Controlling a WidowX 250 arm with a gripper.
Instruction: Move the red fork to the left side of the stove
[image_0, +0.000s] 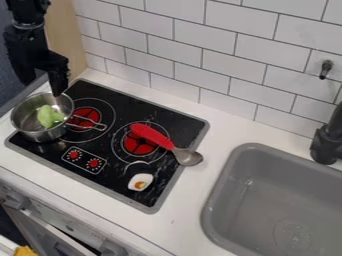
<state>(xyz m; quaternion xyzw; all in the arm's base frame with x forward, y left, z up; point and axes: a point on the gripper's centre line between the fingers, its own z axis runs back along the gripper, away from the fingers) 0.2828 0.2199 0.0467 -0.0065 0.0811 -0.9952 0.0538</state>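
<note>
Hanging at upper left above the metal pot (45, 134): the black gripper (42, 87), with fingers spread wide and nothing between them. Cannot tell whether the nearer fingertip touches the rim. Pictured inside the pot, a light-green toy vegetable (49, 116); at the frame's bottom left corner, a yellow object (25, 251), cut off by the edge. Resting beneath the pot, the left end of the black cooktop (113, 180), with the pot's handle (90, 123) reaching over the glowing-red left burner (79, 114). Set along the cooktop's front, a two-dial control panel (84, 160). Lying across the right burner (141, 148), on the right half of the cooktop: the red-handled utensil (152, 136), with a rounded, spoon-like metal head pointing toward the sink and reaching over the cooktop's edge. Just in front, a white-and-orange toy food piece (140, 182). Seen at right, the grey sink (250, 146), set into the white counter (184, 212) beside a black faucet (325, 145), below a white tiled wall (220, 55) with a small dark hook (325, 69).
</note>
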